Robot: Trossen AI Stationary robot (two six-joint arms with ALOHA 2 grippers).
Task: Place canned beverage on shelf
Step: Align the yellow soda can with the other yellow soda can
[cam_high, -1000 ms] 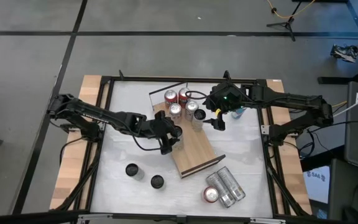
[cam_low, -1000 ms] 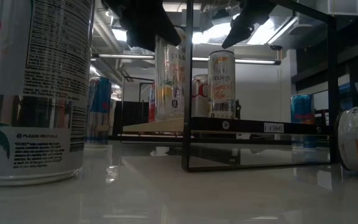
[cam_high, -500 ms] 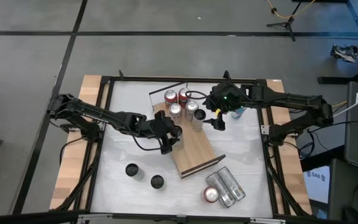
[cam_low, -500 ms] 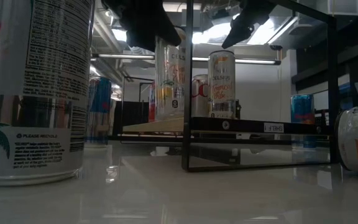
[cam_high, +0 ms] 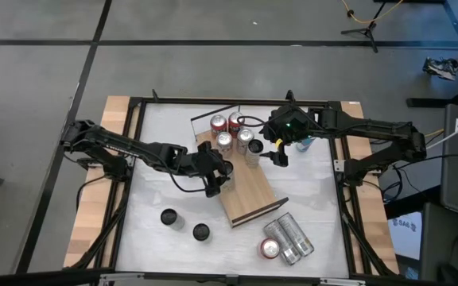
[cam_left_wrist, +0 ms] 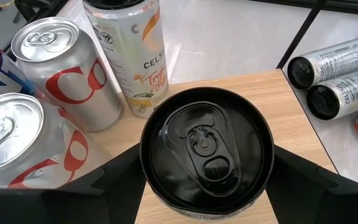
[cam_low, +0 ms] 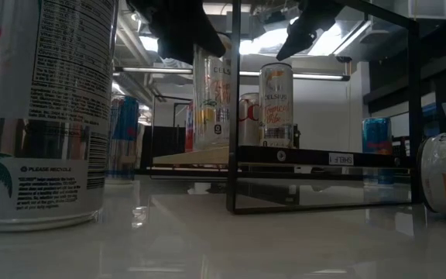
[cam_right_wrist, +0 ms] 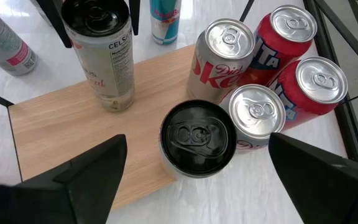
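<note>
The shelf [cam_high: 253, 195] is a light wooden board lying slantwise on the white table. Red and silver cans [cam_high: 227, 129] stand grouped at its far end. My left gripper [cam_high: 217, 181] is shut on a tall pale can with a black top [cam_left_wrist: 207, 149], which stands on the board nearer the middle. My right gripper [cam_high: 280, 156] hangs open above another black-topped can [cam_right_wrist: 197, 140] beside the group and touches nothing. My left gripper pinches the tall can's upper wall [cam_left_wrist: 148, 186], just under the rim, between its two fingers on opposite sides. The fingers [cam_left_wrist: 114, 180] come slanting down from the table's left. The can stands upright, its base [cam_right_wrist: 114, 102] on the board.
Two black-topped cans [cam_high: 169, 217] [cam_high: 201, 232] stand on the table near the front left. Several cans [cam_high: 286, 238] lie on their sides at the front right. A blue can [cam_high: 304, 144] stands right of the shelf. A thin black frame [cam_low: 235, 108] rises around the shelf.
</note>
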